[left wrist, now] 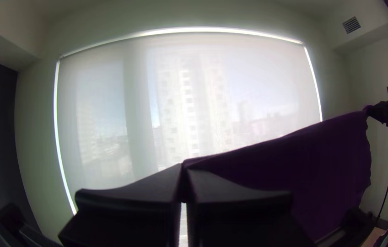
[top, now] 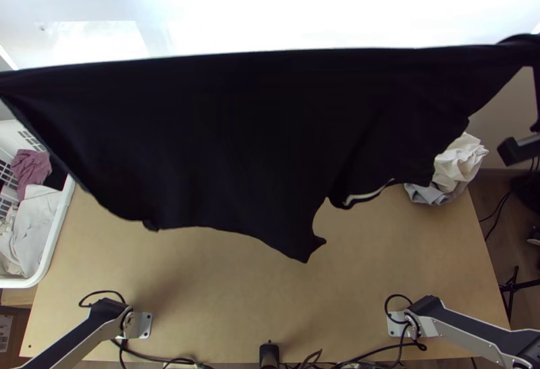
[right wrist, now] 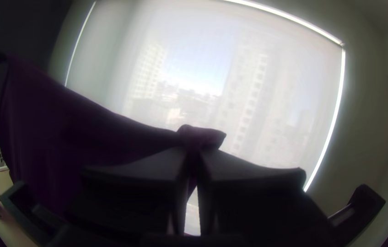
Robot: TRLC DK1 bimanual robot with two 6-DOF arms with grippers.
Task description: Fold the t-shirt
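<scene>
A black t-shirt [top: 250,133] hangs stretched between the grippers, high above the table, its upper edge nearly straight and its lower edge loose and uneven. Part of my right gripper [top: 520,150] shows at the top view's right edge. In the right wrist view, my right gripper [right wrist: 195,153] is shut on one upper end of the shirt [right wrist: 75,123], with a small bunched bit sticking out past the fingertips. The left wrist view has my left gripper [left wrist: 183,167] shut on the opposite upper end of the shirt [left wrist: 313,160], which looks purple there.
A white basket [top: 57,234] with clothes stands at the table's left. Crumpled white and grey cloth [top: 459,163] lies at the table's far right corner. Cables run along the near edge of the wooden table [top: 236,295]. A window blind [left wrist: 189,100] is behind.
</scene>
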